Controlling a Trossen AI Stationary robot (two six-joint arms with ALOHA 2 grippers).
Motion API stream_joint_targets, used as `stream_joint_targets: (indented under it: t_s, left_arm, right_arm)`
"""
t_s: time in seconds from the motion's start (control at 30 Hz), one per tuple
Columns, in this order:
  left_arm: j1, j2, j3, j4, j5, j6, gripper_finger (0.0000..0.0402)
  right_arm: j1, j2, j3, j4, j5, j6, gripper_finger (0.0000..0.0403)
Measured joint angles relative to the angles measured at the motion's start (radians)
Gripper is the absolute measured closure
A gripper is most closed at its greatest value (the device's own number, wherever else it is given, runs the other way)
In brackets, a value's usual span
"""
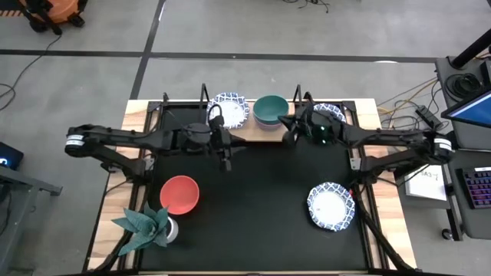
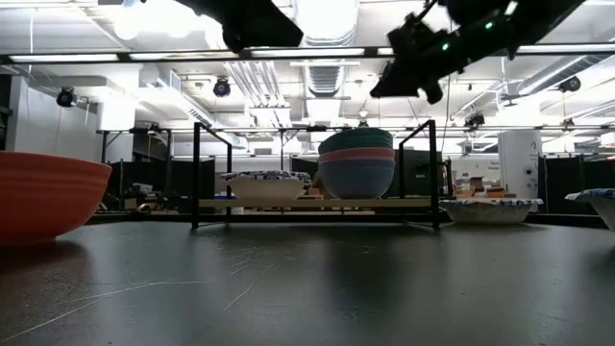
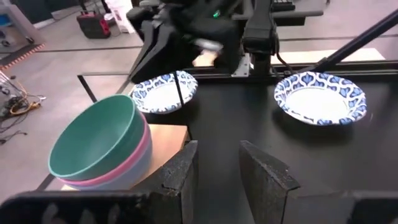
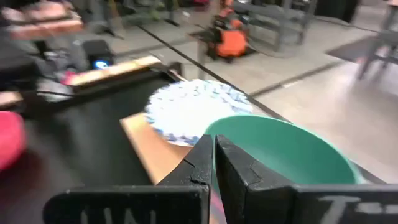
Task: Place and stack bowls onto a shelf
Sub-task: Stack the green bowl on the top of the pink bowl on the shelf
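With the green bowl (image 1: 271,110) topping the stack at mid-shelf (image 1: 253,132), lift your right gripper (image 1: 289,135) — fingers closed, empty, just beside that stack — straight up before swinging toward the patterned bowl (image 1: 331,205) on the bench; left gripper (image 1: 227,158) hovers open near the shelf

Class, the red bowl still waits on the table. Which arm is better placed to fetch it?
Probably the left: its tool hangs on the same side of the table as the red bowl, while the right tool is beside the stacked green bowl.
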Motion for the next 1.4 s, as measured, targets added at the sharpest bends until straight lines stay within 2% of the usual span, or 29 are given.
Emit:
stream_joint_targets:
  t_s: [0.17, 0.43, 0.7, 0.93, 1.27, 1.4]
  left_arm:
    - [-0.003, -0.015, -0.017, -0.013, 0.001, -0.011, 0.0304]
    - [-0.002, -0.017, -0.013, -0.051, 0.000, -0.009, 0.0304]
    - [-0.002, -0.017, -0.013, -0.104, 0.000, -0.008, 0.0304]
    - [-0.002, -0.019, -0.013, -0.104, 0.000, -0.008, 0.0304]
    - [-0.002, -0.020, -0.013, -0.105, 0.000, -0.004, 0.0304]
    - [-0.002, -0.020, -0.013, -0.105, 0.000, 0.001, 0.0304]
  right_arm:
    - [-0.062, 0.082, 0.025, -0.003, 0.002, 0.045, 0.0394]
    - [-0.067, 0.172, 0.026, 0.009, 0.010, 0.091, 0.0394]
    - [-0.066, 0.141, 0.025, -0.014, -0.002, 0.118, 0.0394]
    - [-0.064, 0.142, 0.026, -0.067, 0.003, 0.114, 0.0394]
    - [-0.060, 0.132, 0.056, -0.055, 0.000, 0.127, 0.0394]
    - [-0.060, 0.142, 0.086, -0.042, 0.038, 0.100, 0.0394]
